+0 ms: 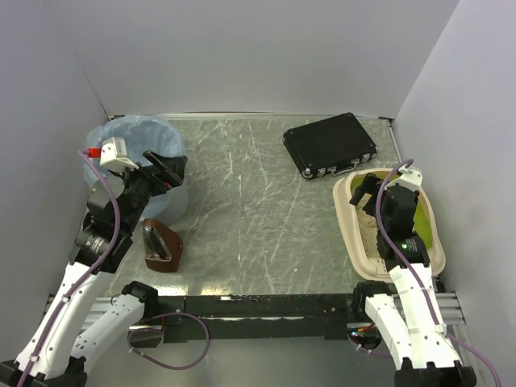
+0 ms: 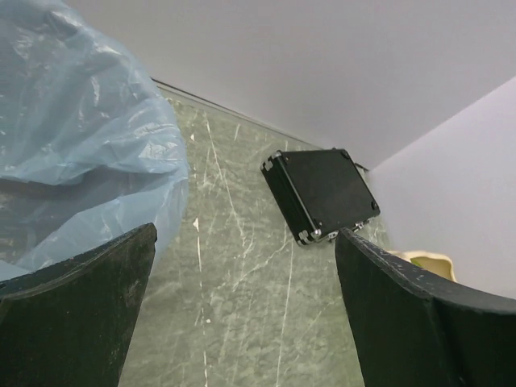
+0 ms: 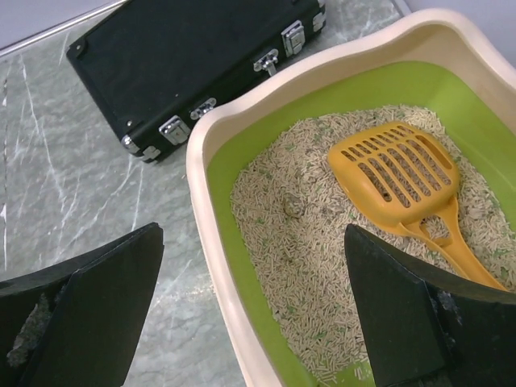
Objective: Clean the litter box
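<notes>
The litter box is a beige tray with a lime-green inner wall at the right of the table; it also shows in the right wrist view, filled with pale pellets. An orange slotted scoop lies on the pellets, and a small dark clump sits left of it. My right gripper is open and empty, hovering over the box's left rim. My left gripper is open and empty, over the rim of the round bin with a blue bag.
A black case lies at the back right, just behind the litter box; it shows in both wrist views. A brown holder with a metal piece stands near the left arm. Walls close in the table.
</notes>
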`<state>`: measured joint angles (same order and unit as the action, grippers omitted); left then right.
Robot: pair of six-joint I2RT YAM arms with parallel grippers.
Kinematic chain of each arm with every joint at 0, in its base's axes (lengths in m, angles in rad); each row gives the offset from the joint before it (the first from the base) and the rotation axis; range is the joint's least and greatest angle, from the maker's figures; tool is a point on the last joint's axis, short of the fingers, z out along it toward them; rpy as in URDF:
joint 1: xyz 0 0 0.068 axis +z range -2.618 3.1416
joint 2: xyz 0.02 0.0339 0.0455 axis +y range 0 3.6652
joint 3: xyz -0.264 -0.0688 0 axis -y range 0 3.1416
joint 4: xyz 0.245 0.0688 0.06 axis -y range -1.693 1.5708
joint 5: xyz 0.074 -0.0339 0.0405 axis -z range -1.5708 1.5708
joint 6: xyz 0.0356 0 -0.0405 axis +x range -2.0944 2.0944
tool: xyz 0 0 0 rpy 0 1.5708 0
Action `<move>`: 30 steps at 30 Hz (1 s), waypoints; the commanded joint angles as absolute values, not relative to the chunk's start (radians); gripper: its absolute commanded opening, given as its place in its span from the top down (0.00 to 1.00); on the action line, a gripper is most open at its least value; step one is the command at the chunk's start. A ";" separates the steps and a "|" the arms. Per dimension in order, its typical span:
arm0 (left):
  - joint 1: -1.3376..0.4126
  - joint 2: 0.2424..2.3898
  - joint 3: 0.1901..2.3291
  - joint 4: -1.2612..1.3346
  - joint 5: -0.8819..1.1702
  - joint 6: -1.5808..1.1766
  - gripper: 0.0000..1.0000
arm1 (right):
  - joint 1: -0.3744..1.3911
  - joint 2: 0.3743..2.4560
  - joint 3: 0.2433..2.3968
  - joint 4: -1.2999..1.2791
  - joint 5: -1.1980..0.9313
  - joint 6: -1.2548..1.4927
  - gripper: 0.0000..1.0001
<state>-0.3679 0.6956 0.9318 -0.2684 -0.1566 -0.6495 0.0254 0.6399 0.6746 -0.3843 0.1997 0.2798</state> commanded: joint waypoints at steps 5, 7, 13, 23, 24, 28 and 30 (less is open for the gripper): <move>-0.371 0.679 0.972 -0.247 -0.160 -0.638 0.03 | 0.023 0.637 0.678 -0.382 0.247 0.305 0.00; -0.371 0.692 0.971 -0.249 -0.160 -0.641 0.03 | 0.025 0.650 0.676 -0.383 0.245 0.305 0.00; -0.370 0.664 0.885 -0.169 -0.124 -0.638 0.03 | 0.023 0.832 0.719 -0.483 0.224 0.310 0.00; -0.371 0.707 0.896 -0.183 -0.120 -0.623 0.03 | 0.023 1.084 0.761 -0.451 -0.032 0.241 0.16; -0.371 0.712 0.894 -0.180 -0.118 -0.621 0.03 | 0.023 1.112 0.770 -0.460 -0.075 0.242 0.22; -0.371 0.736 0.891 -0.175 -0.138 -0.641 0.03 | 0.041 1.121 0.759 -0.431 -0.246 0.285 0.53; -0.370 0.741 0.890 -0.172 -0.129 -0.637 0.03 | 0.054 1.100 0.741 -0.388 -0.290 0.349 0.63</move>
